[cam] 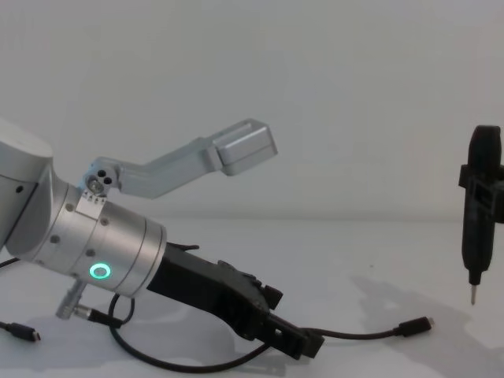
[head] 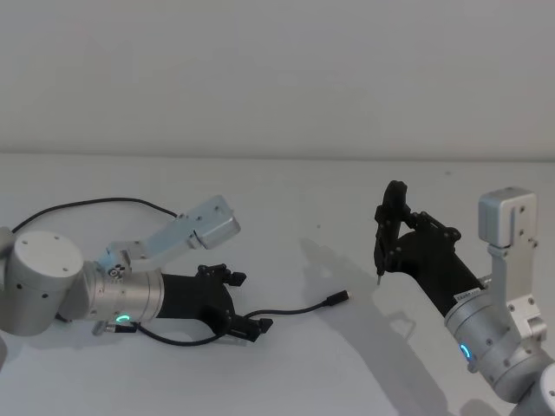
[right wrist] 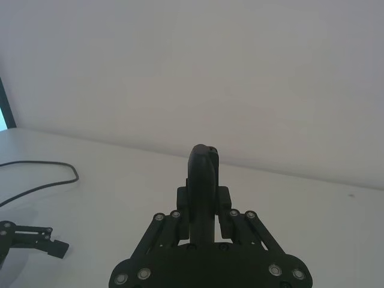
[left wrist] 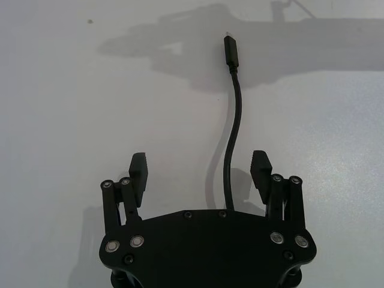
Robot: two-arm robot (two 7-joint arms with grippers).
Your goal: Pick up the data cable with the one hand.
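Black and thin, the data cable (left wrist: 233,120) sits off-centre inside the spread left pincer (left wrist: 199,161) and could slip out on closing; the right pincer (right wrist: 204,201) pinches a pen tool (cam: 482,205).

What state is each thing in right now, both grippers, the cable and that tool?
left gripper: open, low over the table, fingers either side of the data cable.
data cable: lying on the table, ungripped, plug ahead of the left gripper.
right gripper: shut on the pen-like tool, raised.
pen-like tool: upright, tip down, clear of the table.
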